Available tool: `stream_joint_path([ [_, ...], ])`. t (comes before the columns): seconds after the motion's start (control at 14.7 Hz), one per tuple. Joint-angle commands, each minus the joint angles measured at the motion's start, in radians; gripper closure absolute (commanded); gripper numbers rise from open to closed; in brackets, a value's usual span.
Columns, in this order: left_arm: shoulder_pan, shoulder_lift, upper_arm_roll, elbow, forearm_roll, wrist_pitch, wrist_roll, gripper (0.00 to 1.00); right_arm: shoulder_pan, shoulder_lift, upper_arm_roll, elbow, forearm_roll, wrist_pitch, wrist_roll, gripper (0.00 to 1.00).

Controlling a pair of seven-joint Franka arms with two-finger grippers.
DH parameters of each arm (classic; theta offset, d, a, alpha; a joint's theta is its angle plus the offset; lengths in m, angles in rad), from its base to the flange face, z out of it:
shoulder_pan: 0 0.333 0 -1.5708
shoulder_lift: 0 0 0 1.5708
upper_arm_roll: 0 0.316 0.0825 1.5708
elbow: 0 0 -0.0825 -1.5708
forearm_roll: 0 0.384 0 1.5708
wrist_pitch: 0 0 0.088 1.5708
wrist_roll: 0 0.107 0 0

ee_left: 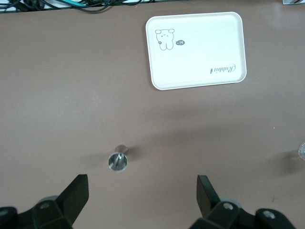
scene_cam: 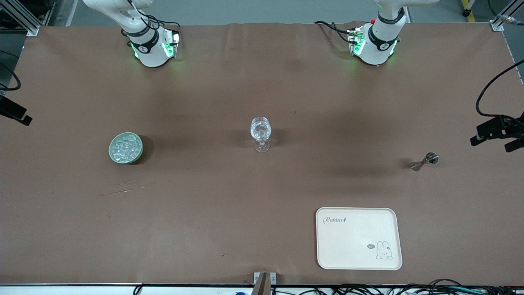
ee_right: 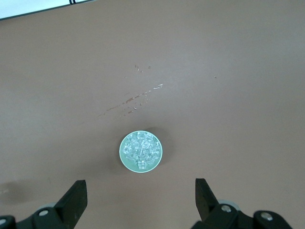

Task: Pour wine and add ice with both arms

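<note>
We see the clear, glittering ice cubes heaped in a pale green round dish toward the right arm's end of the table, with the clear stemmed glass mid-table and apparently already holding some clear pieces. A small steel jigger cup stands toward the left arm's end, and a cream tray with a rabbit print lies nearer the camera. The left gripper hangs high over the jigger, the right gripper over the dish; the jaws of the 2 stand wide apart, holding nothing. We judge the slim jigger could tip under an off-centre grasp, and the dish could spill ice when tilted.
</note>
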Motion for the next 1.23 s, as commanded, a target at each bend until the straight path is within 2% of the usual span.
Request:
stream_joint_path([
  [0.0, -0.001, -0.064, -0.068, -0.013, 0.051, -0.031, -0.076, 0.00, -0.019, -0.035, 0.021, -0.043, 0.016, 0.012, 0.005, 0.00],
  [0.48, 0.003, -0.115, -0.219, -0.039, 0.102, -0.086, -0.308, 0.01, -0.015, -0.034, 0.023, -0.043, 0.019, 0.008, 0.007, 0.00],
  [0.82, -0.018, -0.155, -0.210, -0.072, 0.101, -0.105, -0.320, 0.01, -0.015, -0.034, 0.023, -0.043, 0.019, 0.008, 0.007, 0.00],
  [0.96, -0.050, -0.189, -0.181, -0.115, 0.101, -0.100, -0.322, 0.01, -0.015, -0.034, 0.023, -0.043, 0.019, 0.008, 0.007, 0.00],
  [1.09, -0.096, -0.190, -0.140, -0.120, 0.101, -0.098, -0.331, 0.01, -0.013, -0.034, 0.023, -0.043, 0.019, 0.009, 0.007, 0.00],
  [1.16, -0.093, -0.190, -0.141, -0.119, 0.101, -0.098, -0.337, 0.01, -0.013, -0.034, 0.023, -0.043, 0.019, 0.009, 0.007, 0.00],
])
